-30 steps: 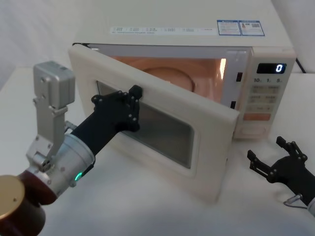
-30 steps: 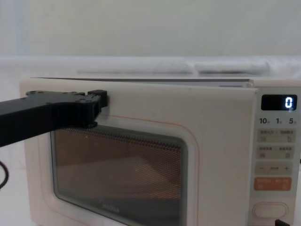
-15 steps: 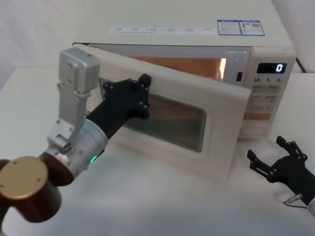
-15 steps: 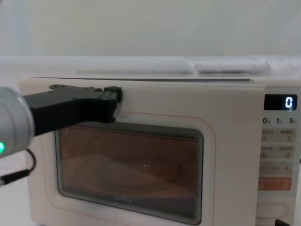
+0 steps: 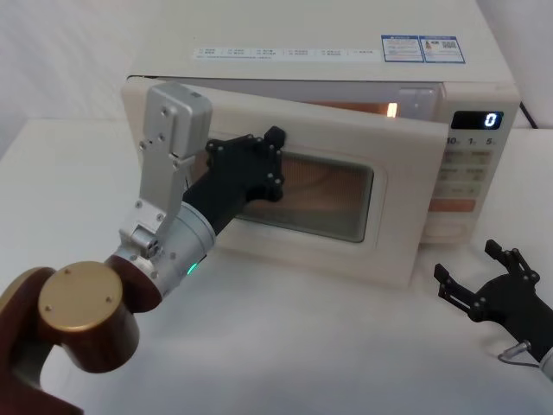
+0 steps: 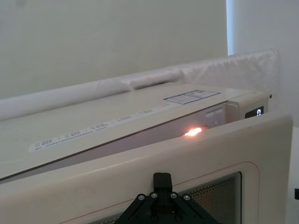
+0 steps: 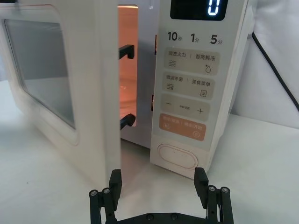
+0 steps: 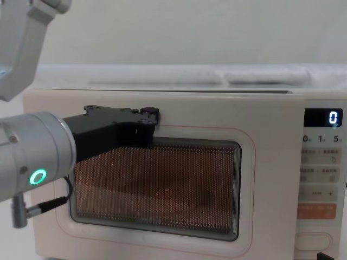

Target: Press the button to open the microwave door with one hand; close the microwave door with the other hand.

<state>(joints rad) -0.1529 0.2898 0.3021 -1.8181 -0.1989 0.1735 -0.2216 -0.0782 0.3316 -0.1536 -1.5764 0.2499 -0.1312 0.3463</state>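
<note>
Risk: black left gripper [image 5: 259, 164], fingers pressed together against the cream windowed microwave door [image 5: 393, 216], may slip before latching; right gripper [image 5: 484, 281] spread on bench [image 5: 302, 346]

— What's the left arm [image 5: 164, 246] made of?
— A silver cylinder with a glowing green ring, a grey boxy bracket with small screws, and a maroon joint capped in brass. A thin dark cable hangs under it.
— And the left gripper [image 5: 270, 156]?
— Matte black, studded with screws.
— The right gripper [image 5: 480, 278]?
— Black too, with screw-dotted fingers [image 7: 105, 196].
</note>
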